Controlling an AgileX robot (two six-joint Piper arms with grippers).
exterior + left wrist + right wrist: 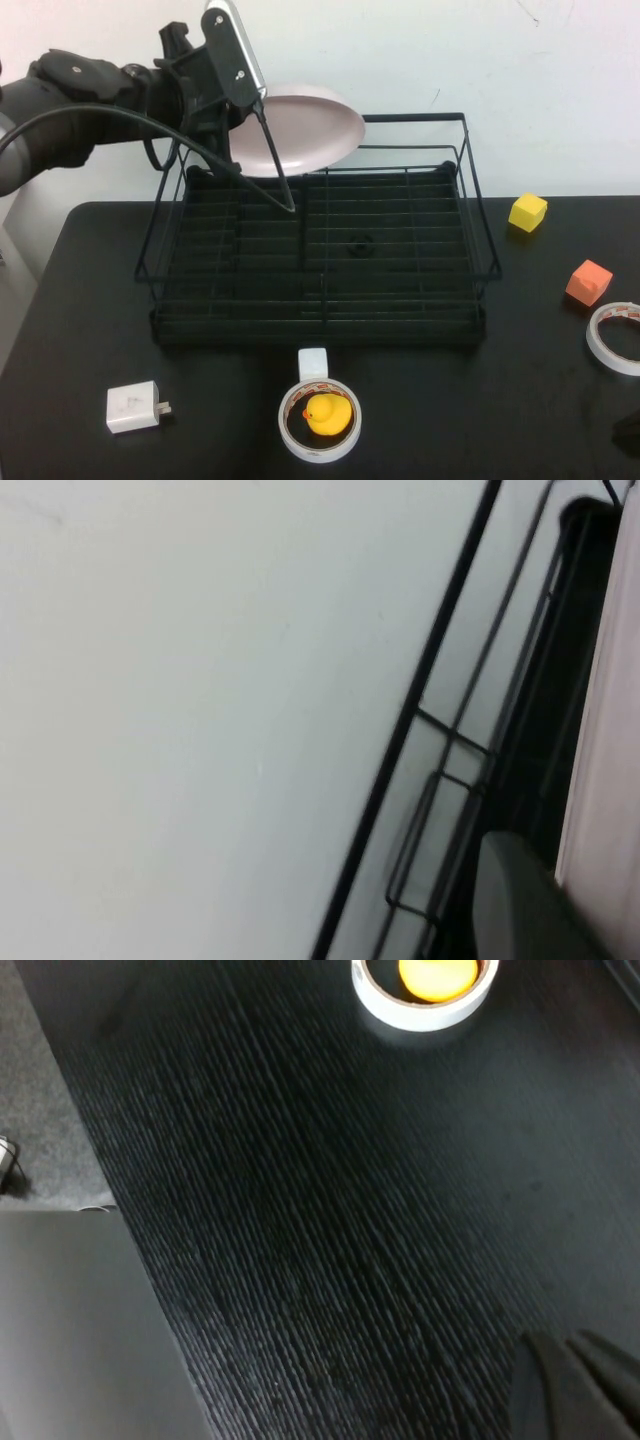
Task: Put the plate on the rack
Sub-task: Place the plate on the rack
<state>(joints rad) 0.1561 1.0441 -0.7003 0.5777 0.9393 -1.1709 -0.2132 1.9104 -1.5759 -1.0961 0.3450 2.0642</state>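
My left gripper (232, 118) pinched the plate (300, 130) over the rack (320, 250) for slotting; my right gripper (575, 1385), pressed together, hovered over the table (330, 1220).

Smooth glossy plate (310, 128), wire rack (320, 250)

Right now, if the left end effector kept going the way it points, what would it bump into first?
The left end effector, shut on the pink plate, hangs above the rack's far-left corner, pointing right and slightly downward. The plate would probably meet the rack's back rail or slatted base first; depth is unclear. The right end effector hovers over the table.
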